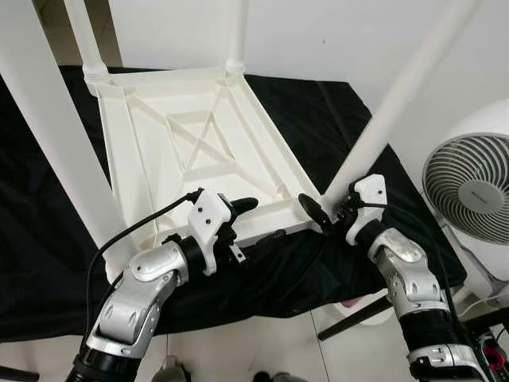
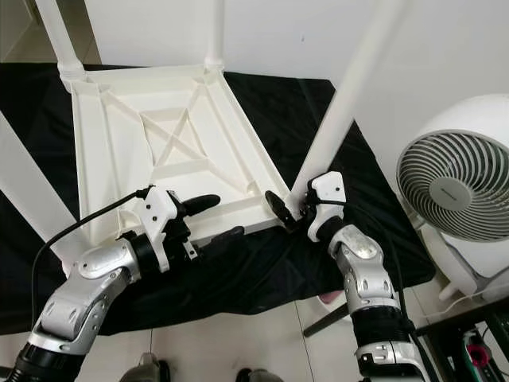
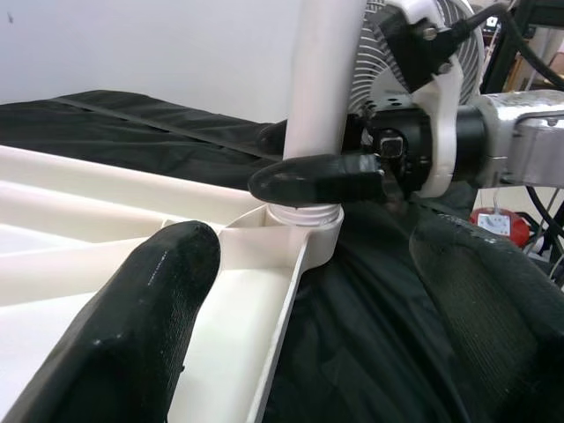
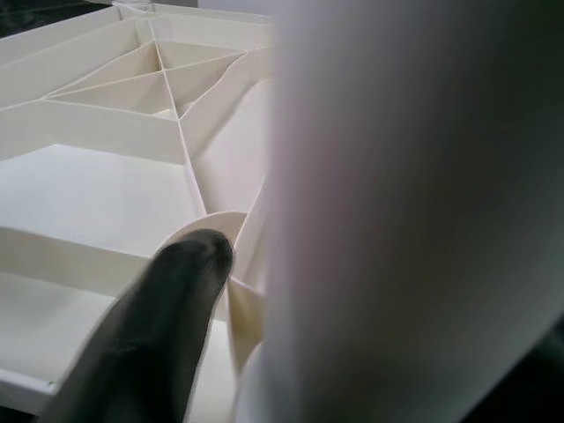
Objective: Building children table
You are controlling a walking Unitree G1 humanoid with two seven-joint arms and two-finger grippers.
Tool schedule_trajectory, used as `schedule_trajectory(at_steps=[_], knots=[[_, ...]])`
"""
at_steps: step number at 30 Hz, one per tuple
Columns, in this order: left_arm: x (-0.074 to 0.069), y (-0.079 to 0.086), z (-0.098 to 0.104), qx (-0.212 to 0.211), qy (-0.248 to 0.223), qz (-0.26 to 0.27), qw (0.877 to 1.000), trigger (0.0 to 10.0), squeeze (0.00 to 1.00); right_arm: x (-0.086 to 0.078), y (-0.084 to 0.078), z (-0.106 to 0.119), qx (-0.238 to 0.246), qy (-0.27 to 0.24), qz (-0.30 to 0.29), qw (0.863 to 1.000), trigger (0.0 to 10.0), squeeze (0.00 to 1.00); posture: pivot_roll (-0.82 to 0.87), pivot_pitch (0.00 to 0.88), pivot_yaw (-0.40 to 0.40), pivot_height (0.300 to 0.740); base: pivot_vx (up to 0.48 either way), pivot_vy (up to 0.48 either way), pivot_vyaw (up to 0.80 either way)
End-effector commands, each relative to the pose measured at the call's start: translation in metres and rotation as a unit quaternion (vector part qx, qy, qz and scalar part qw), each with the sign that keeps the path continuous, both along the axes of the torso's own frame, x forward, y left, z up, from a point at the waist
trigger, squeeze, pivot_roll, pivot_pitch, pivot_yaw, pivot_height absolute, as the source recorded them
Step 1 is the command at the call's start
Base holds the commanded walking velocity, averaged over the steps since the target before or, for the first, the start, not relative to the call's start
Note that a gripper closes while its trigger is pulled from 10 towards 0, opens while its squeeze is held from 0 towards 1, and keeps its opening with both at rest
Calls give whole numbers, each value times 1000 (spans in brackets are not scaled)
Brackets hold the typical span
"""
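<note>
A white plastic children's table (image 1: pixel 199 151) lies upside down on a black cloth, its ribbed underside facing up. Its legs stand upward. At the near right corner the table leg (image 1: pixel 398 103) sits in its socket (image 3: pixel 304 216). My right gripper (image 1: pixel 326 211) is open around the base of this leg, with one black finger (image 3: pixel 317 176) in front of it and the other behind. My left gripper (image 1: pixel 256 221) is open and straddles the table's near rim. One of its fingers (image 3: pixel 150 317) is over the inside and the other is over the cloth outside.
The black cloth (image 1: pixel 334 103) covers the low surface under the table. A white floor fan (image 1: pixel 469 187) stands close on the right, beside my right arm. The near left leg (image 1: pixel 56 135) rises close to my left arm. Pale floor tiles lie below the cloth's front edge.
</note>
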State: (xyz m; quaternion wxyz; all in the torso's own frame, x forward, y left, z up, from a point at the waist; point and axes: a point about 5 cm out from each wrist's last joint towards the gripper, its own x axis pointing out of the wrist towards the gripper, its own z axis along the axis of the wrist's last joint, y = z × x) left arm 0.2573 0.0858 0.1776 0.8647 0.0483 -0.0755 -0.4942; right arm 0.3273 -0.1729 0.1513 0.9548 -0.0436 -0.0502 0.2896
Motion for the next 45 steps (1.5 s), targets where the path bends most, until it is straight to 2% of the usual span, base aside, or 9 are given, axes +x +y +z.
schedule_trajectory(at_steps=[1,2,18,19,29,32,34,36,45], knots=[[0,-2,1,-2,-4,3,1000,10000,0,1,5,-8,-2,14,24,1000,4431,0,111,84,-91,740,0,0,0],[0,-2,2,-2,-4,3,1000,10000,0,4,10,-8,1,16,33,999,0,0,115,91,-91,740,0,0,0],[-2,-7,2,-11,-4,1,1000,10000,0,13,8,-10,3,12,40,999,0,0,113,118,-110,740,0,0,0],[-1,-10,1,-10,-5,-2,1000,10000,0,13,6,-12,0,20,22,1000,10000,0,94,122,-107,740,0,0,0],[2,-17,-1,-11,-2,-19,1000,10000,0,3,5,-21,8,12,-95,995,10000,0,61,129,-93,740,0,0,0],[2,-18,-2,-12,0,-23,1000,10000,0,-6,8,-22,24,1,-172,985,10000,0,49,133,-96,740,0,0,0],[2,-18,-2,-12,0,-23,1000,10000,0,-6,8,-22,24,1,-172,985,10000,0,49,133,-96,740,0,0,0],[5,-18,-3,-13,1,-18,1000,10000,0,-10,14,-23,61,3,-265,962,10000,0,48,129,-95,740,0,0,0],[10,-14,0,-16,0,-14,1000,10000,0,-17,39,-29,80,17,-330,941,10000,0,50,112,-68,740,0,0,0]])
